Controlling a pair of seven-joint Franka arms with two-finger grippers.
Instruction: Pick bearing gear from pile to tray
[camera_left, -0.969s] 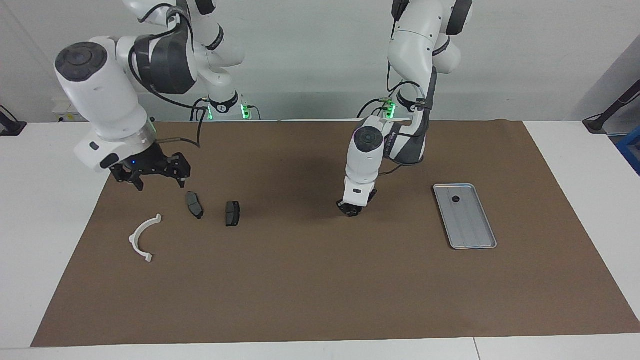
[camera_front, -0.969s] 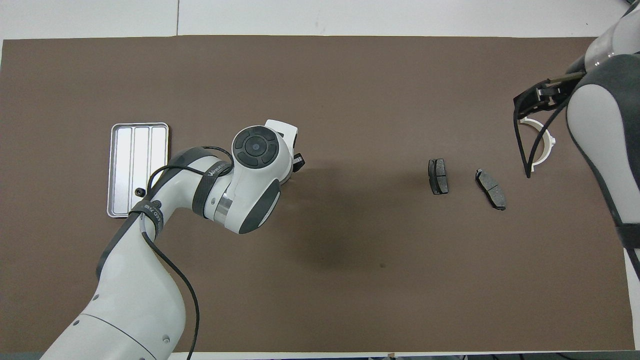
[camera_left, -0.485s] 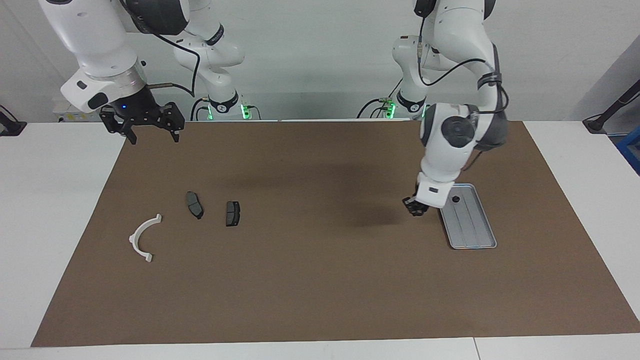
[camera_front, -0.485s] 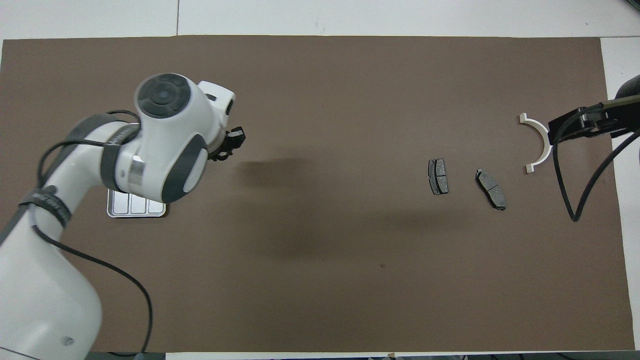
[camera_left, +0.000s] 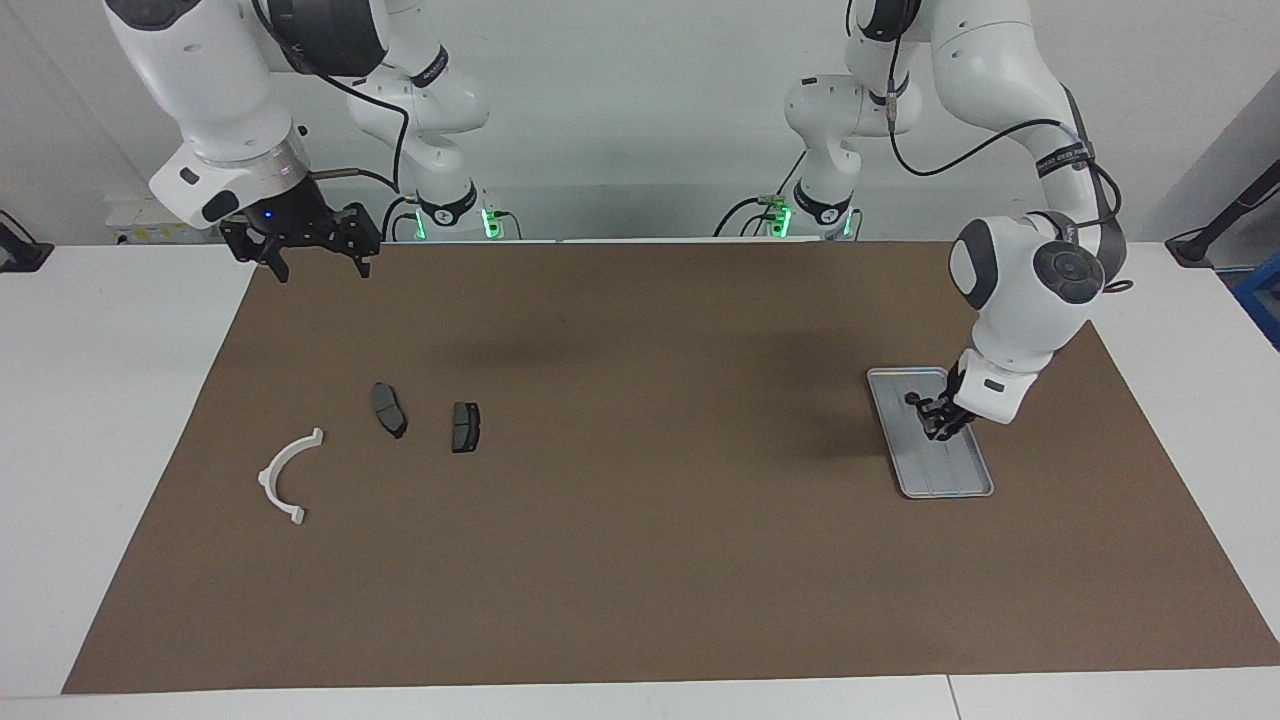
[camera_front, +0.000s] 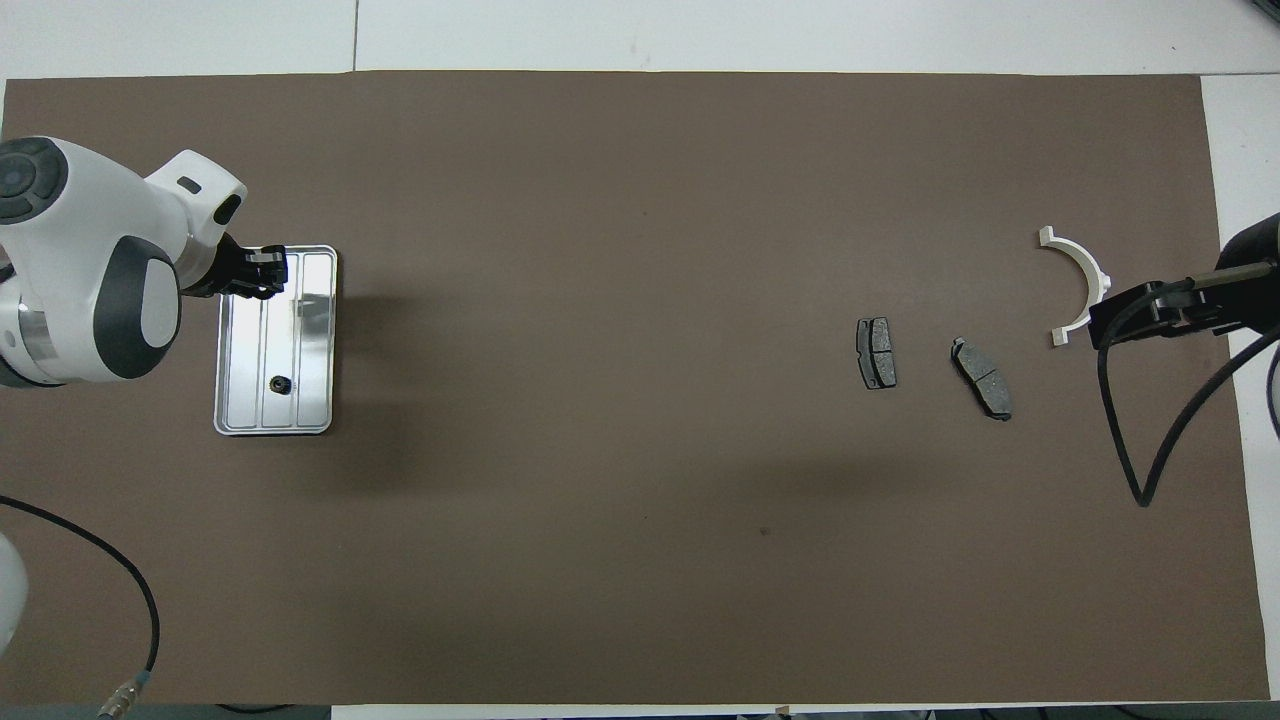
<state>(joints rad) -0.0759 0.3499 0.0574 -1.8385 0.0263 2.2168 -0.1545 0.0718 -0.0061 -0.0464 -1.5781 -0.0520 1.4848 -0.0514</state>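
Note:
The silver tray (camera_left: 957, 476) lies on the brown mat toward the left arm's end, also in the overhead view (camera_front: 316, 345). One small black round piece (camera_left: 912, 398) lies in it near the end closer to the robots (camera_front: 279, 383). My left gripper (camera_left: 938, 424) hangs low over the tray's end farther from the robots; whether it holds anything is hidden. The pile lies toward the right arm's end: a white half-ring bracket (camera_left: 287, 478) and two dark grey pads (camera_left: 389, 409) (camera_left: 465, 426). My right gripper (camera_left: 318, 266) is open and empty, raised high over the mat toward the right arm's end.
The brown mat (camera_left: 620, 560) covers most of the white table. In the overhead view the right arm's black cable (camera_front: 1125, 440) hangs beside the bracket (camera_front: 1082, 280) and the pads (camera_front: 876, 352) (camera_front: 982, 377).
My left gripper has moved from the mat's middle to over the tray. My right gripper has risen from beside the pads and drawn back toward the robots.

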